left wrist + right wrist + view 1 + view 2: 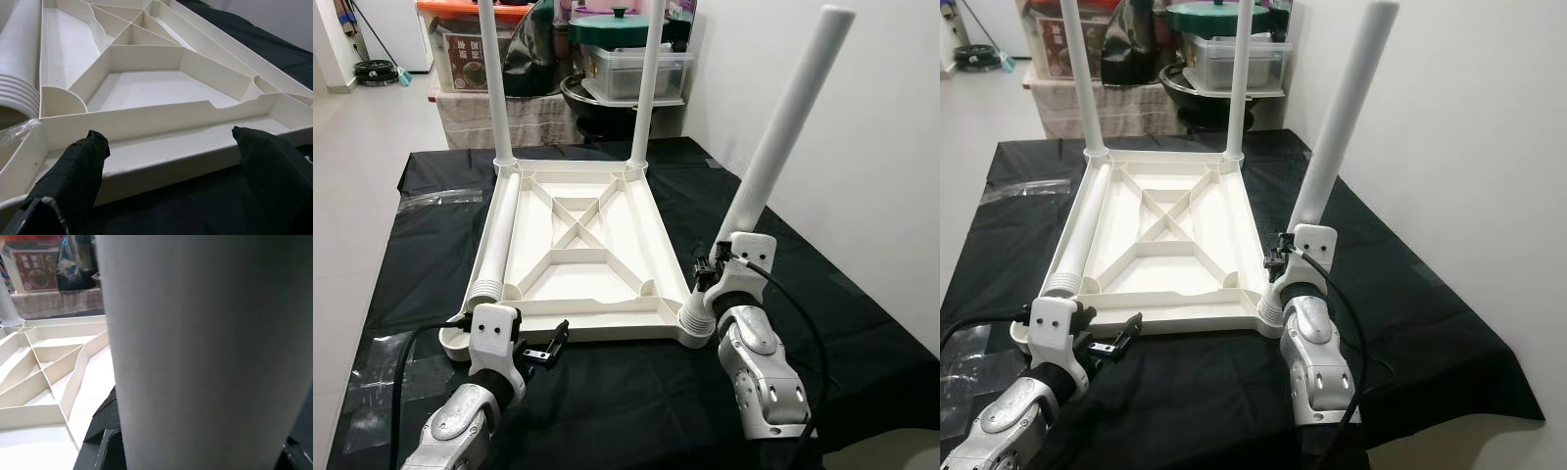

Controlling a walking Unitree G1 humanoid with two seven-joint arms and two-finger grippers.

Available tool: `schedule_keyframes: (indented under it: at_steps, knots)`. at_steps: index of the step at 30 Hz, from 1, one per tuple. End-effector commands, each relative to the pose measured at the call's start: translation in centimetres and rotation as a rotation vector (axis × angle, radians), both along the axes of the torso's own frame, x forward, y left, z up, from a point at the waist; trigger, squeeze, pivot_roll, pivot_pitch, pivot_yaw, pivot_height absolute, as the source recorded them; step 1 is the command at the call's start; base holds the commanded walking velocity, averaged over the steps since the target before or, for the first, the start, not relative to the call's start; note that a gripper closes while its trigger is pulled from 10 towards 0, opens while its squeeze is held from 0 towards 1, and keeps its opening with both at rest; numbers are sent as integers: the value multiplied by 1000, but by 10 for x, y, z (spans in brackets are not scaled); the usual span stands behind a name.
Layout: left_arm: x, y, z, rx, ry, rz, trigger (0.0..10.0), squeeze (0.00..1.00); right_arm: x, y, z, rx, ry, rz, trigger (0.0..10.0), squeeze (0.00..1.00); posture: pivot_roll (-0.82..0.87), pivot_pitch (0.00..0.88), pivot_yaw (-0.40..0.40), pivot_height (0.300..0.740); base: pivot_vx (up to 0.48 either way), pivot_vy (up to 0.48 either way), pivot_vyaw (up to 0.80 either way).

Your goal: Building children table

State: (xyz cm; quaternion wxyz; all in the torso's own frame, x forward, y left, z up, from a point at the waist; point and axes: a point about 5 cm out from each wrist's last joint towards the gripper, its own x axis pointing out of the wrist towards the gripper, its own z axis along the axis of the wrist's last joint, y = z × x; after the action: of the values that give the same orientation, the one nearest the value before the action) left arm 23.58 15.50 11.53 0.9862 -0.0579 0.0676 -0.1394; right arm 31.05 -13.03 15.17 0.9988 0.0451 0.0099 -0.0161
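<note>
Currently the right end effector (717, 266) grips the tilted third table leg (785, 123) at the upturned tabletop's (578, 245) near corner socket, needing straightening and seating, while the left end effector (546, 345) hovers open, empty.

Little can be read; at the upper left of the left eye view a clear storage box (470, 54) with an orange lid holds a dark red package (468, 61) bearing white characters above a round picture, too small to make out; the same package appears in the upper left of the right wrist view, its characters blurred; no brand, number or sign can be read on anything else.
</note>
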Motion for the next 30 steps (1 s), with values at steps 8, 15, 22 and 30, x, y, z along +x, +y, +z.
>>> schedule_keyframes:
  at_steps: [8, 15, 22, 30]
  knots:
    - [0, -1, -3, 12, 11, -8, 10000, 0, -5, -29, -44, -49, 240, -273, 10000, 0, 114, 0, -80, 740, 0, 0, 0]
    - [1, -1, -3, 12, 10, -3, 10000, 0, -7, -49, -50, -44, 287, -451, 10000, 0, 116, 0, -84, 740, 0, 0, 0]
    - [0, -1, -2, 14, 8, -3, 10000, 0, 1, -40, -35, -9, 234, -410, 10000, 0, 120, 0, -86, 740, 0, 0, 0]
    - [1, 0, -2, 12, 9, -10, 10000, 0, 14, -2, 80, 25, -162, 61, 10000, 0, 105, 0, -72, 740, 0, 0, 0]
